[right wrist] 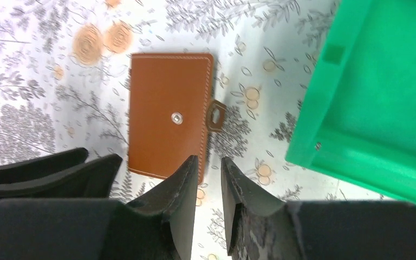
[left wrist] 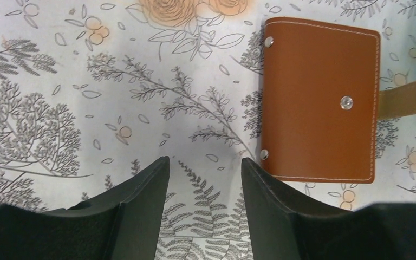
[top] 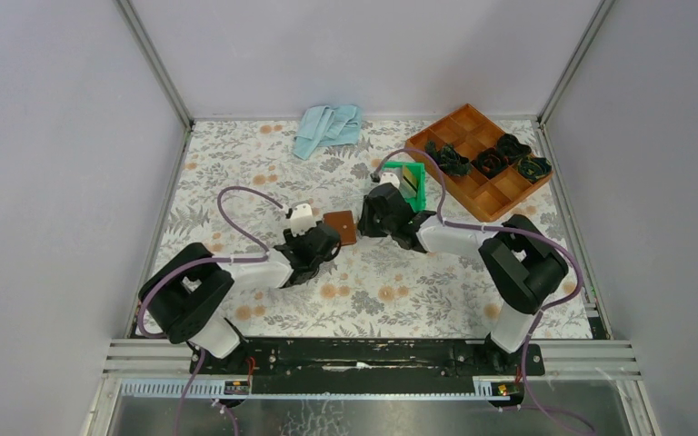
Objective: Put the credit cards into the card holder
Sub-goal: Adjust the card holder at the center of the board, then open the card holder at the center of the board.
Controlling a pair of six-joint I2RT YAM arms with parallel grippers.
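The card holder (top: pixel 341 227) is a brown leather wallet lying closed and flat on the flowered table between the two grippers. Its snap tab (left wrist: pixel 411 96) hangs loose off one side. My left gripper (left wrist: pixel 205 162) is open just beside the holder's (left wrist: pixel 319 100) corner, with only tablecloth between its fingers. My right gripper (right wrist: pixel 208 160) hovers over the holder's (right wrist: pixel 168 116) tab-side edge, its jaws a narrow gap apart and empty. A gold-tan credit card (top: pixel 408 182) with a dark stripe stands in the green bin (top: pixel 417 186). A grey-white card also shows beside it.
The green plastic bin (right wrist: pixel 379 92) sits close to the right of my right gripper. An orange-brown wooden compartment tray (top: pixel 482 159) with dark coiled items stands at the back right. A light blue cloth (top: pixel 327 127) lies at the back centre.
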